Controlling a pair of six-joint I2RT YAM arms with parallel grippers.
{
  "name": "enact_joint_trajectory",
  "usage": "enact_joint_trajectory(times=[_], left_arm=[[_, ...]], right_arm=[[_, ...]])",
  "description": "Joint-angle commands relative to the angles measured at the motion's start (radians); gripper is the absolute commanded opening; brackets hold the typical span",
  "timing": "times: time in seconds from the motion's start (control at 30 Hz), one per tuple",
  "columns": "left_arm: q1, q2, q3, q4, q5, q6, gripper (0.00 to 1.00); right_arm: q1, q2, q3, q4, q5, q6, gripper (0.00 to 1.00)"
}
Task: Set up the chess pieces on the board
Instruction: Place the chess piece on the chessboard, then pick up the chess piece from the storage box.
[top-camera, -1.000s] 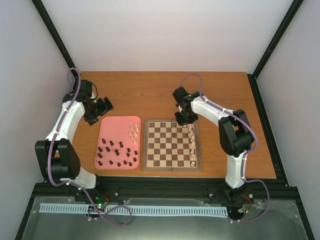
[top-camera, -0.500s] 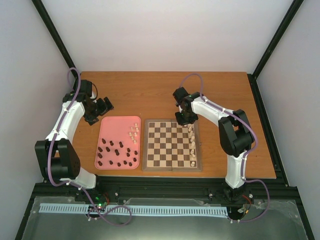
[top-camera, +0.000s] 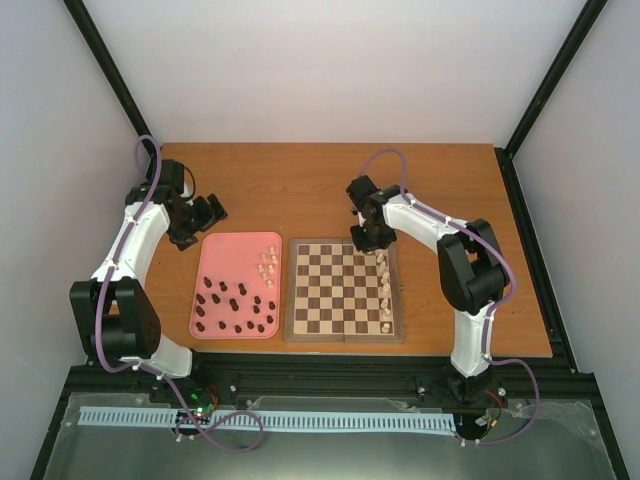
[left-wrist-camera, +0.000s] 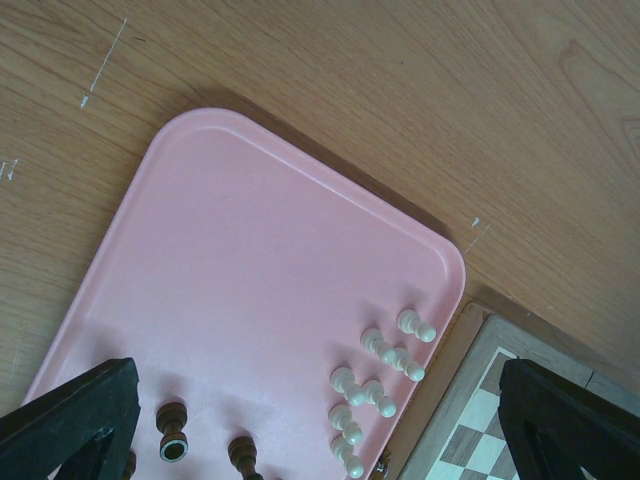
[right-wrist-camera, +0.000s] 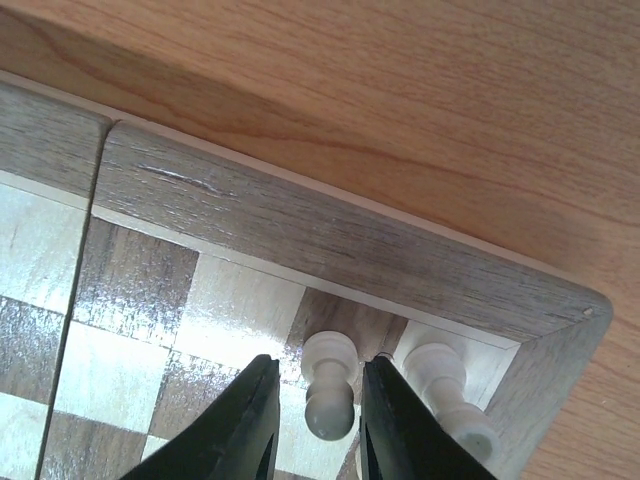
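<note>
On the board (right-wrist-camera: 330, 250), a cream piece (right-wrist-camera: 328, 388) stands between the right jaws.

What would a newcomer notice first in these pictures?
Probably the pink tray left of the board, strewn with dark pieces and a cluster of cream pieces near its right edge. Next, the right gripper at the board's far right corner, jaws flanking a standing cream piece. A cream row runs down the board's right edge.
</note>
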Motion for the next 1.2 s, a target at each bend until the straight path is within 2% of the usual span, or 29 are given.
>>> enact_joint_trajectory(times=[0.0,0.17,0.3,0.8,1.17], left_arm=[[-0.002,-0.008,0.004,0.017,0.003,0.024,1.00],[-0.002,-0.017,-0.004,0.020,0.005,0.022,1.00],[-0.002,-0.025,-0.010,0.024,0.006,0.021,1.00],[-0.002,-0.048,-0.024,0.027,0.011,0.017,1.00],[-0.002,-0.052,-0.026,0.023,0.026,0.029,1.00]], right_arm=[[-0.008,-0.049,0.032,-0.006,0.005,0.005,0.26],[-0.007,-0.058,0.104,-0.025,0.002,0.010,0.29],[0.008,-0.028,0.231,-0.046,-0.049,0.012,0.31],[0.278,0.348,0.742,-0.091,-0.273,0.033,0.32],[0.334,0.461,0.760,-0.041,-0.293,0.041,0.33]])
